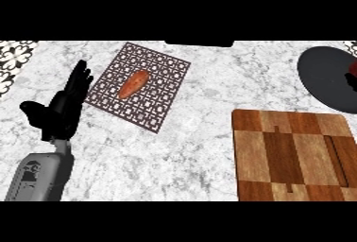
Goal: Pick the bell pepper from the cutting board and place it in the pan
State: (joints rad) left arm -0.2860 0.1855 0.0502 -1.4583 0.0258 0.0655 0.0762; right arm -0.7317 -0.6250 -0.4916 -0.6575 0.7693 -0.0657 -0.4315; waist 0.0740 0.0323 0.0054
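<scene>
The left hand [66, 101] shows near the counter's [181, 142] left edge, its fingers [80, 75] straight and released, pointing toward the far edge, thumb out to the left, holding nothing. Its grey forearm [40, 177] comes in from the near left corner. Just right of the fingers lies a patterned mat [160, 71], tilted, near the far edge; an orange-brown oblong vegetable [133, 84] rests on the mat's left half. The wooden board [293, 156] sits at the near right, bare. Beyond it, at the far right corner, is the dark pan [327, 78], cut by the right edge. A dark red thing [352, 71], probably the pepper, shows inside the pan at that edge, mostly cut off. The right hand is only just visible, at the right edge by the red thing.
</scene>
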